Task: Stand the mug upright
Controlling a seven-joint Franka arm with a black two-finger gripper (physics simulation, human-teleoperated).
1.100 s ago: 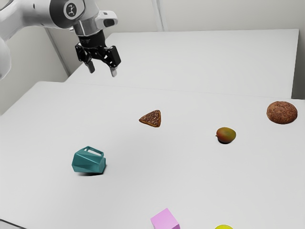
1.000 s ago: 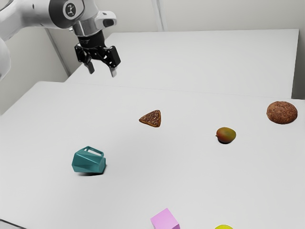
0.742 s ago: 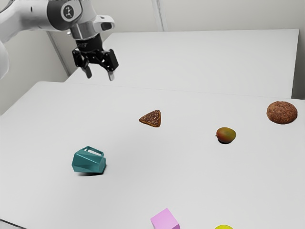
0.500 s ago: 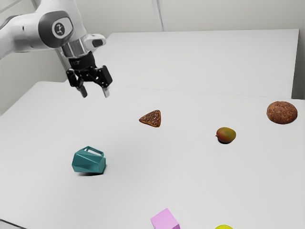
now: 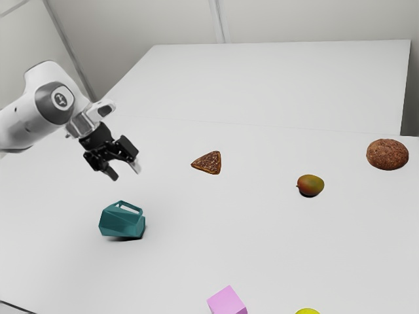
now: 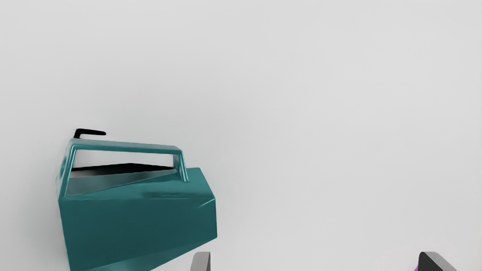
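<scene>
Exterior view: my pincer [image 5: 125, 173], released and grasping nothing, hovers above the teal mug [image 5: 122, 221], which lies on its side on the white table [image 5: 275, 248] with its handle [image 5: 131, 207] raised and its broader end toward the exterior view's left. In the wrist view, the mug sits off to one finger's side rather than in the gap, so I judge the approach needs a sideways shift before any descent. I would straddle the body, keeping the fingertips off the handle, whose frame could catch one and roll the mug. Once gripped, it should need a small lift, a quarter turn to bring its base under it, and a gentle landing before release. Compared with half a second ago, the arm has dropped and swung slightly toward the exterior view's left, bringing the pincer closer; the mug, the brown slice [image 5: 207, 162] and the pink block [image 5: 227, 301] have not moved.
</scene>
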